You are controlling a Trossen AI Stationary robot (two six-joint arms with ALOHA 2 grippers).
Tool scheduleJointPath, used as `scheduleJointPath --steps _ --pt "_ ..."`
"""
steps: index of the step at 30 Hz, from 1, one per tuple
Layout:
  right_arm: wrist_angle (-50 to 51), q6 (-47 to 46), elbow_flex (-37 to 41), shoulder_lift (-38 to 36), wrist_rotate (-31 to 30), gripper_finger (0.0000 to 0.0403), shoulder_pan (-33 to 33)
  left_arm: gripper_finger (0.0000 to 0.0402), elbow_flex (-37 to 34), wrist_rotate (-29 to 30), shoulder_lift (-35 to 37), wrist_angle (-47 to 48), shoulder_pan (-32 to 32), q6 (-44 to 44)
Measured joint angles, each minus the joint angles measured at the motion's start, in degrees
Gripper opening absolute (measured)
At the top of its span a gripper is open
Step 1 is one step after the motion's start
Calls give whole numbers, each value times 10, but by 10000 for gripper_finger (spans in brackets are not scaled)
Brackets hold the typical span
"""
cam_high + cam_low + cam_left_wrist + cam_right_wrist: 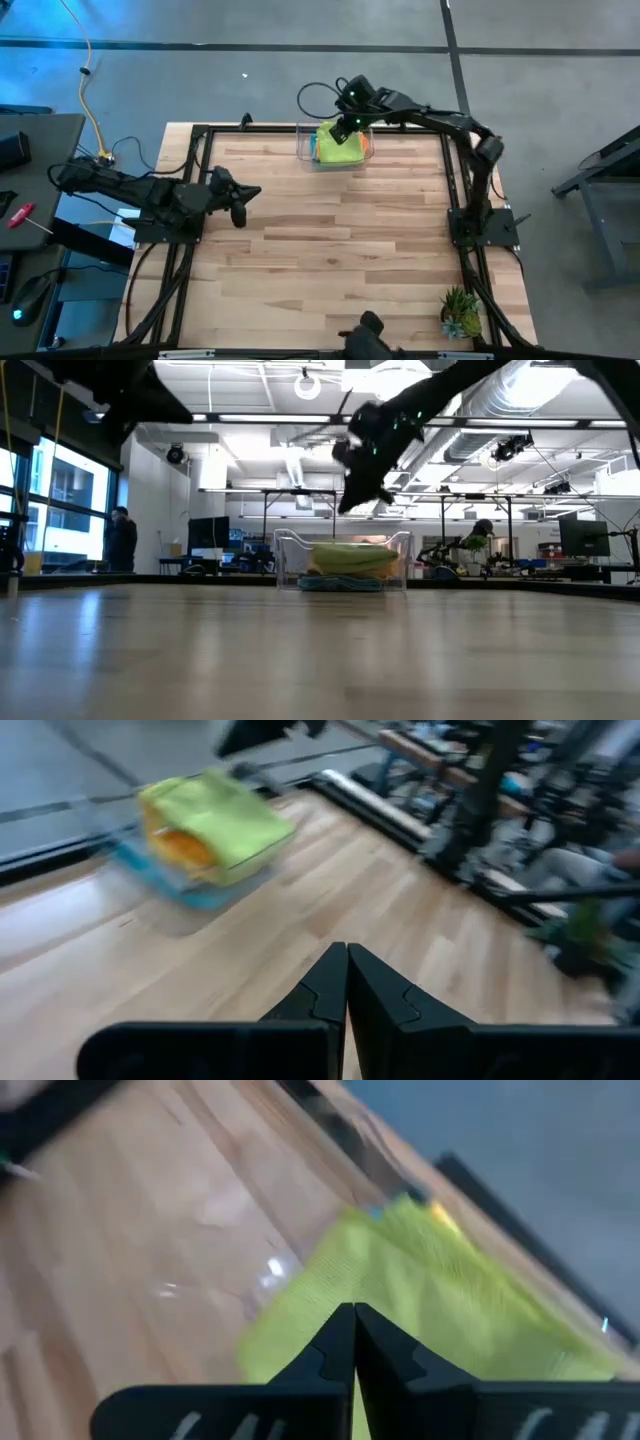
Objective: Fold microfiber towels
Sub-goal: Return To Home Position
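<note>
A stack of microfiber towels lies in a clear plastic bin (303,140) at the table's far edge. A lime green towel (340,150) is on top, with yellow (326,130), orange (367,148) and teal blue (312,150) cloth showing under it. In the left wrist view the lime green towel (235,825) covers orange cloth (185,850). My right gripper (350,505) hovers shut just above the bin and over the lime green towel (420,1280), clear of it. My left gripper (240,218) is shut with nothing in it, above the table's left side (347,948).
A small green spiky plant (460,312) stands at the near right corner. Black frame rails (455,170) run along the table's sides. Bare wood spreads between the bin and the near edge. A person (120,540) stands far off in the room.
</note>
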State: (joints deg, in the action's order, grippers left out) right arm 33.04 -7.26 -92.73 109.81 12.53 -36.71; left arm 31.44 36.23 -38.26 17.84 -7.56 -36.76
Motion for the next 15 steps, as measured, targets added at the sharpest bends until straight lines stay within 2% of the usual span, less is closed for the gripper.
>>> scheduleJointPath --steps 6,8,11,15 --pt "-49 51 0 -81 2 0 28 0 0 -116 0 -80 42 95" --pt "-79 59 13 -98 25 0 38 0 -2 -137 0 -99 57 117" --pt "-160 43 73 -133 61 0 50 0 -29 -165 1 -160 81 119" --pt "-293 10 197 -200 58 0 63 0 -89 -195 3 -289 100 118"
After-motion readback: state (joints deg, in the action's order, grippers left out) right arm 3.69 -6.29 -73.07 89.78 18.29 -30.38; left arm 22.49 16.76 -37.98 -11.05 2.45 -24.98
